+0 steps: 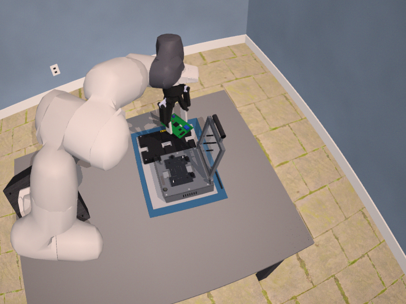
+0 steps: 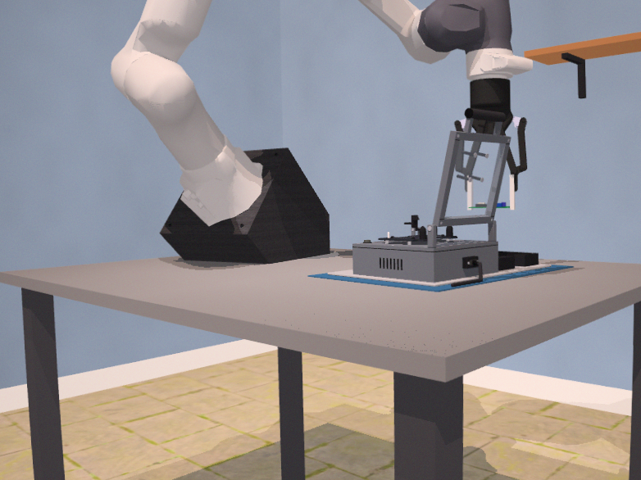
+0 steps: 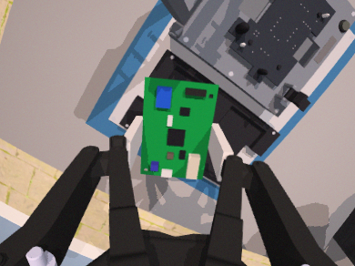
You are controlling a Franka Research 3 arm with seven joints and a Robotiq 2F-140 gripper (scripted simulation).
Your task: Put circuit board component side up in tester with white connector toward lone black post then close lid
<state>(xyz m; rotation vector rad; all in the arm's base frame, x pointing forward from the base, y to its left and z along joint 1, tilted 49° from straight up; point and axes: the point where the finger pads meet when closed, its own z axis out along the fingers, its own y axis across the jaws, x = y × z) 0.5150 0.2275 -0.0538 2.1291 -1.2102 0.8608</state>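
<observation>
My gripper (image 1: 177, 122) (image 2: 490, 207) (image 3: 176, 131) is shut on the long edges of the green circuit board (image 1: 180, 126) (image 3: 196, 118). The board hangs level, component side up, above the black tray (image 1: 148, 147) (image 3: 237, 123). Its cream-white connector (image 3: 193, 166) is at the lower right in the wrist view, at the end away from the tester. The grey tester (image 1: 203, 182) (image 2: 395, 261) (image 3: 205, 68) has its lid (image 1: 217, 163) (image 2: 447, 181) standing open. Two light pins (image 3: 325, 15) (image 3: 243, 45) show on its dark bed, with black posts nearby; which stands by itself I cannot tell.
The raised lid with its black handle (image 1: 218, 126) (image 2: 486, 115) stands beside the gripper in the exterior view. A black latch (image 3: 298, 97) rises at the tester's edge. Tester and tray sit on a blue-bordered mat (image 1: 148, 212) on the table (image 1: 237, 243).
</observation>
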